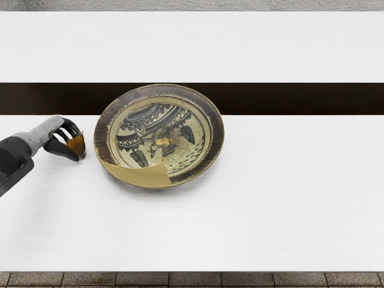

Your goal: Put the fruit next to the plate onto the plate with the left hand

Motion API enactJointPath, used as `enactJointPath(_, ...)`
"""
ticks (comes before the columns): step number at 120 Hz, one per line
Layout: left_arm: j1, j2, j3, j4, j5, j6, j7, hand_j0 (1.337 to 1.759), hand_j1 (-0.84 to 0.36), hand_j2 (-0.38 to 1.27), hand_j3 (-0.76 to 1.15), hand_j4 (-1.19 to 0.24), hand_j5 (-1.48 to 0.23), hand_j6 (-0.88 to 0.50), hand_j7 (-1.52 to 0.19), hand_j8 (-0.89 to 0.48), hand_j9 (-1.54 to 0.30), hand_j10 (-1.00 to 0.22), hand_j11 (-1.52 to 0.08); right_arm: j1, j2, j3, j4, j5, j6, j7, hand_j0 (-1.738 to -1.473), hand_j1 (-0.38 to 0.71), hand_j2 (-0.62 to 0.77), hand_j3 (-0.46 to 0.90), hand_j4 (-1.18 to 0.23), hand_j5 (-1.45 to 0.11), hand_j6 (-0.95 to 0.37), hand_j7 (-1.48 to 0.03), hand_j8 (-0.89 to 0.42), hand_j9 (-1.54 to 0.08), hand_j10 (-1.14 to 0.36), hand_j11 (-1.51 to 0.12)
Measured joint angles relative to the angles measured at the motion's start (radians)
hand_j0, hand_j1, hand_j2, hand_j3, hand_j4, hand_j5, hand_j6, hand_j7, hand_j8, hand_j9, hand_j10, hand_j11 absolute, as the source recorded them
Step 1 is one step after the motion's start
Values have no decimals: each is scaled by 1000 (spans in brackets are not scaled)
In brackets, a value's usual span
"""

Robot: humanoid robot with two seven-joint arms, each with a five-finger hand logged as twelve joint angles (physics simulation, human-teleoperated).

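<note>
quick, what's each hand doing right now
Left hand: closed around the orange fruit, just left of the plate.
Right hand: not in view.

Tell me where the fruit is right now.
In the head view the fruit is at the left, just beside the plate and not on it, wrapped by the curled fingers of the left hand.

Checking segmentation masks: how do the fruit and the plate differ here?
Size: the fruit is far smaller than the plate. Look: fruit plain orange, plate dark-patterned with a brown rim. State: the left hand has fingers curled around the fruit; plate is untouched. Both show warm brownish tones.
</note>
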Motion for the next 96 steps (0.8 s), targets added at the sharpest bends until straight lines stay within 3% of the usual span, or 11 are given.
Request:
enactJointPath(22, -13, 26, -5, -27, -7, -10, 5, 1655, -349, 464, 0, -640, -1049, -402, -1030, -521, -1013, -760, -1014, 0, 0, 0, 0, 0, 0, 0, -1658, -349, 0, 0, 0, 0, -1, 0, 0, 0, 0, 0)
enactJointPath(64, -42, 67, -7, -72, -27, -32, 16, 1656, -350, 454, 0, -648, -1070, -414, -1045, -514, -1019, -772, -1019, 0, 0, -1, 0, -1, -1, 0, -1658, -349, 0, 0, 0, 0, -1, 0, 0, 0, 0, 0)
enactJointPath(80, -50, 70, -7, -85, -36, -36, 19, 1656, -381, 552, 0, -643, -1078, -407, -1049, -509, -1020, -776, -1019, 0, 0, -1, 0, -1, -1, 0, -1658, -349, 0, 0, 0, 0, -1, 0, 0, 0, 0, 0)
enactJointPath(96, -67, 83, -8, -94, -49, -49, 20, 1655, -360, 475, 0, -652, -1079, -419, -1054, -504, -1025, -777, -1024, 0, 0, -2, -1, -1, -1, 0, -1658, -349, 0, 0, 0, 0, -1, 0, 0, 0, 0, 0)
